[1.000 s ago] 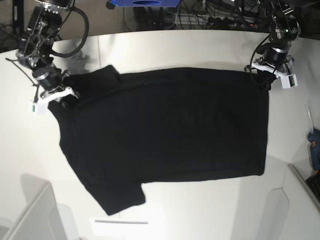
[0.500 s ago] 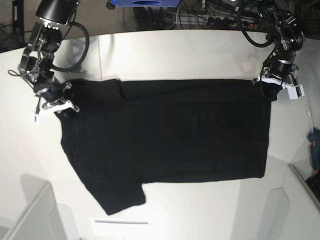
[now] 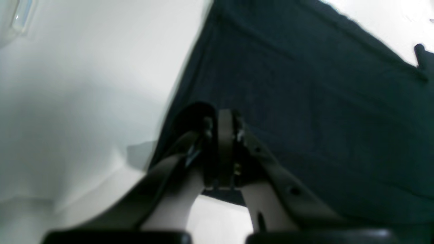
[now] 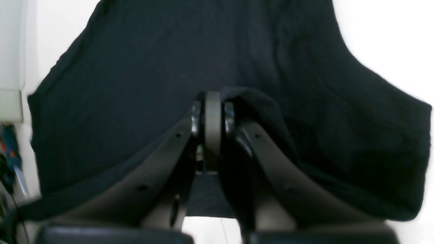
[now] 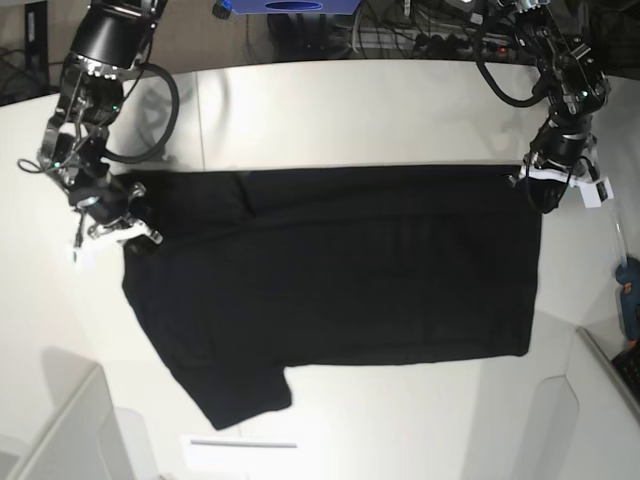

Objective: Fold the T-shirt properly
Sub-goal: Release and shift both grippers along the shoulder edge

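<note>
Far edge pinched at both ends, folded over towards the near hem.

Base: large plain black cloth T-shirt (image 5: 330, 270) spread on white table (image 5: 350, 110), long axis left-right, far edge doubled over, near hem ahead of both arms.
Left wrist: left gripper (image 3: 223, 135) clamped on its far corner.
Right wrist: right gripper (image 4: 212, 112) clamped on cloth by the sleeve.

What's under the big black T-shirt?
The white table shows all around the T-shirt, so it lies on that. Anything else beneath stays hidden by the cloth.
</note>
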You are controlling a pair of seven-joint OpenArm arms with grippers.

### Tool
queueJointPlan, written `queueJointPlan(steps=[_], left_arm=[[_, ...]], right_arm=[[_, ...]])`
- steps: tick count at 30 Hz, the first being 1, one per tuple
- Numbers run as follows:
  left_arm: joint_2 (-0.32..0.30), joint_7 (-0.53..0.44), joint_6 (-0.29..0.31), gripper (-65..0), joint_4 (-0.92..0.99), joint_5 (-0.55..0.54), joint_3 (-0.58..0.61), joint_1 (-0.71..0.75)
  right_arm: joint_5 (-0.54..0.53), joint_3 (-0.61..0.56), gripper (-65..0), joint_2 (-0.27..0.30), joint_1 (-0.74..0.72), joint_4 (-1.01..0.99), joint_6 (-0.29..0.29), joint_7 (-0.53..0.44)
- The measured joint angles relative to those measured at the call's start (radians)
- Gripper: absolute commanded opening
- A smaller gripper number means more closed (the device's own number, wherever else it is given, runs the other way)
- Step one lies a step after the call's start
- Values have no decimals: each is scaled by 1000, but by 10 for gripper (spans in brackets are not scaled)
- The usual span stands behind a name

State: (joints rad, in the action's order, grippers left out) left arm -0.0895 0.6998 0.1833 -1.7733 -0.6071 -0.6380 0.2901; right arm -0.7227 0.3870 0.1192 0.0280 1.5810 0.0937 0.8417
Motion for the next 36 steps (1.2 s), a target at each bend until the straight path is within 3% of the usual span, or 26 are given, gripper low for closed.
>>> queueJointPlan(steps=[4, 33, 36], left_arm=[[0, -3, -2, -650, 6, 1, 2, -2], [-22, -3, -4, -650, 85, 1, -2, -63], [-21, -3, -4, -650, 85, 1, -2, -66]], right_arm=[[-5, -53, -650, -9, -17, 0, -8, 0], [-1, -53, -650, -4, -50, -105, -15, -29], [-1, -53, -527, -4, -50, -105, -15, -29]])
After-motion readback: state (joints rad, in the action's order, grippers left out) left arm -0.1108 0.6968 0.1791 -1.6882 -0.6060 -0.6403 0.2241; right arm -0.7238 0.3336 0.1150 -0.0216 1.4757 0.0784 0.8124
